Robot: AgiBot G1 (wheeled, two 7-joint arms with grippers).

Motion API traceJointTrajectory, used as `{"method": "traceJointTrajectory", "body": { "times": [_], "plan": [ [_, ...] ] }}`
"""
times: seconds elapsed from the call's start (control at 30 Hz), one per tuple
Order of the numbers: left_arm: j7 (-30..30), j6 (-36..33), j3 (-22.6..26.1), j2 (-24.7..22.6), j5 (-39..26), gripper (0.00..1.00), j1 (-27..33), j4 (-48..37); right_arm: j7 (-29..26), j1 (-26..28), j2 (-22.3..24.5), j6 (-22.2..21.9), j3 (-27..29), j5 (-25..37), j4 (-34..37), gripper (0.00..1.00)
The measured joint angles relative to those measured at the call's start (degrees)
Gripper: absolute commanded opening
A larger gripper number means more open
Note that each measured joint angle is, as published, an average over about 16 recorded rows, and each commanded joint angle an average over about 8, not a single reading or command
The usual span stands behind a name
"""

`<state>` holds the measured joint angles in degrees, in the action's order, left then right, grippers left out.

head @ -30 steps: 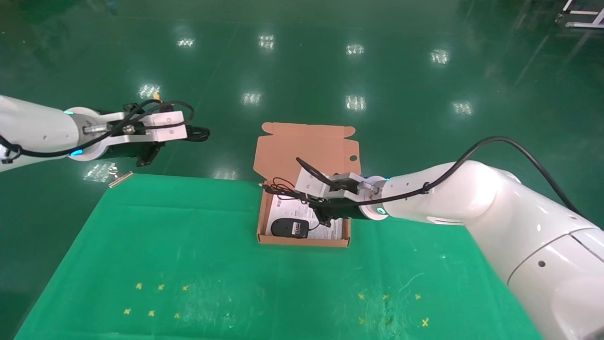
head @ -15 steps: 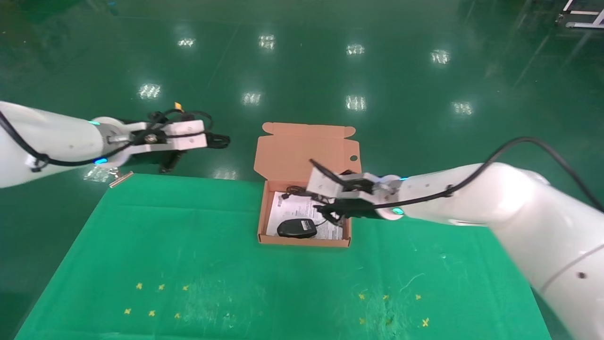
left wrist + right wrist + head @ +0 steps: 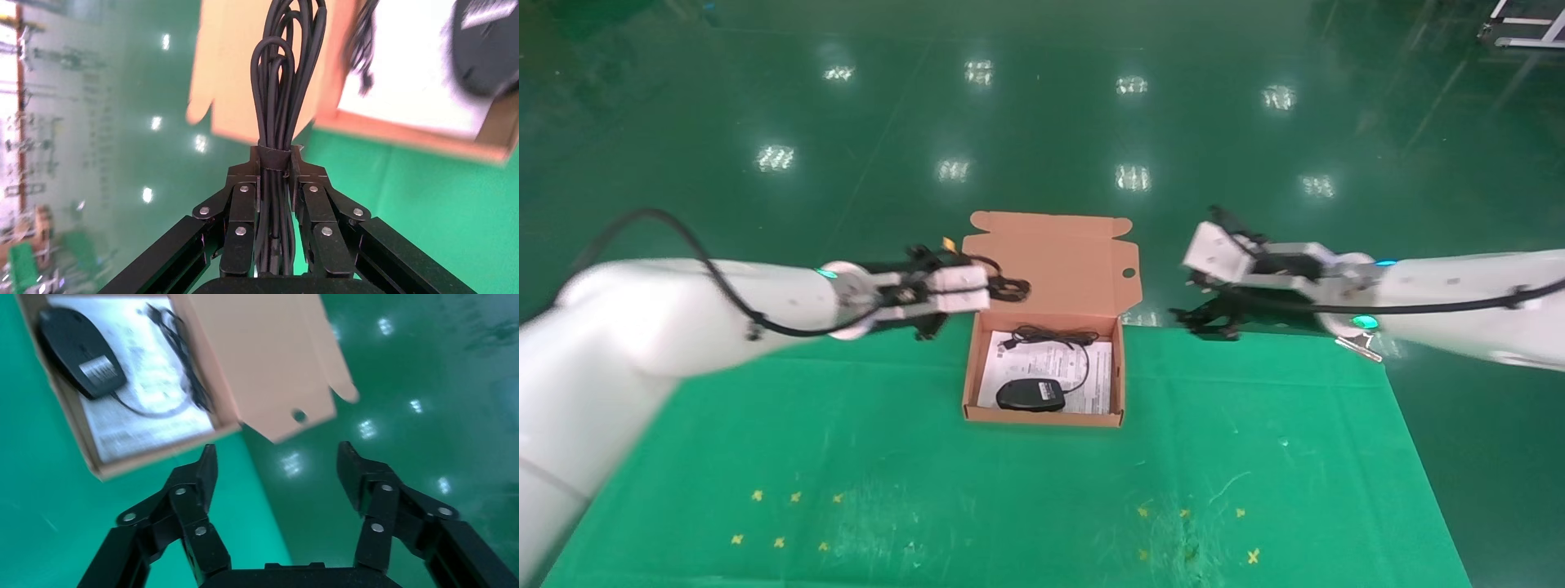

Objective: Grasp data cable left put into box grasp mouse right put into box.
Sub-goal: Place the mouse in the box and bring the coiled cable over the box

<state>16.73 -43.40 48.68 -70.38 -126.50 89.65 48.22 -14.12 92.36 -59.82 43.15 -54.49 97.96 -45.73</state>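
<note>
The mouse (image 3: 1030, 395) is lying inside the box (image 3: 1042, 416), near the front wall, on top of the white leaflet (image 3: 1054, 365). Its thin cord (image 3: 1058, 336) is looping toward the back of the box beneath the raised flap lid (image 3: 1050, 261). From that I judge the mouse half of the job done.

The right claw (image 3: 1209, 318) is hanging beyond the far edge of the green surface (image 3: 1009, 490), off to the right of the box and well apart from it. In the right wrist view its fingers (image 3: 202, 478) are spread wide with nothing between them, so it is carrying nothing.

The data cable (image 3: 283, 92) is not in the box yet. The left claw (image 3: 977, 290) is clamped around the coiled bundle close to its wrapped band, and the long loops are sticking out ahead of the fingers (image 3: 242, 208). In the head view the claw is sitting just beside the box's left rear corner, with the free end of the cable (image 3: 1008, 287) reaching in front of the flap lid's left edge.

What seems left is the last stretch: bringing the bundle over the open tray, lowering it beside the mouse and letting go. The free space looks to be at the back, where the mouse cord is already lying, so the two may end up overlapping.
</note>
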Motion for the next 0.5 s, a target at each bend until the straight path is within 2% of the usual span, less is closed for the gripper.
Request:
{"method": "traceJointTrajectory", "body": {
  "times": [0.27, 0.5],
  "plan": [
    [-15.1, 7.7, 2.3, -6.4, 11.4, 0.00, -2.0, -10.1, -2.9, 0.2, 8.3, 1.5, 1.1, 0.1, -7.7, 1.00],
    [-25.2, 10.6, 6.4, -8.0, 22.4, 0.00, -3.1, -13.1, -6.4, 0.2, 12.7, 2.8, 1.6, 0.5, -13.2, 1.00]
  ]
}}
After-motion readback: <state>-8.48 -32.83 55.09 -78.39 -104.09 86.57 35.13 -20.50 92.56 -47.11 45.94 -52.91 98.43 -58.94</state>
